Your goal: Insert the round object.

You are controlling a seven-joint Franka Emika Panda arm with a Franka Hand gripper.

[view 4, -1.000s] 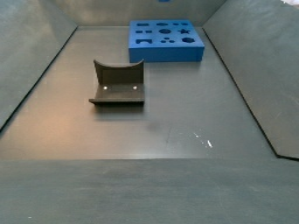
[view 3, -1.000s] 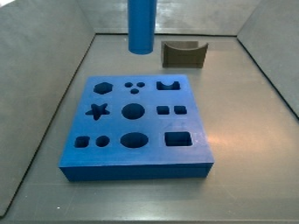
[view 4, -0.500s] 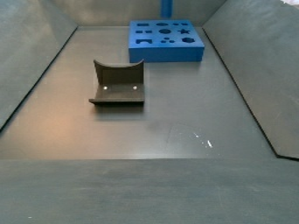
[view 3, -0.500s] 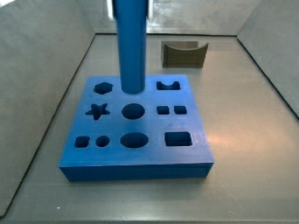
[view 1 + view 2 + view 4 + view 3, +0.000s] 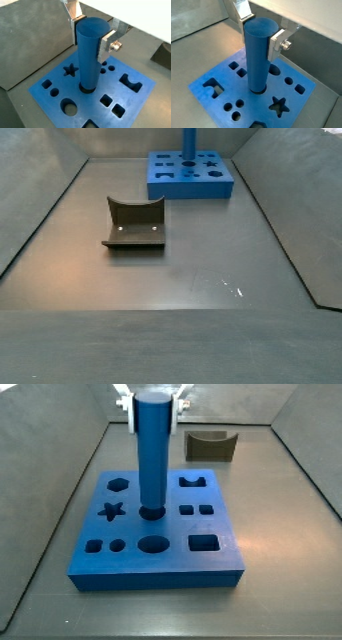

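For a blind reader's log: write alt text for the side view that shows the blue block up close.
A tall blue peg, gripped at its top by the gripper, stands upright with its lower end just above the round centre hole of a flat blue block with shaped holes. A small dark brown block sits behind, on the grey floor.

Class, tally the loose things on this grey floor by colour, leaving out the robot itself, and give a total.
Blue: 2 – the round peg, upright and held by the gripper with its foot just above a round hole, and the block with shaped holes.
Dark brown: 1 – the notched block.
Total: 3
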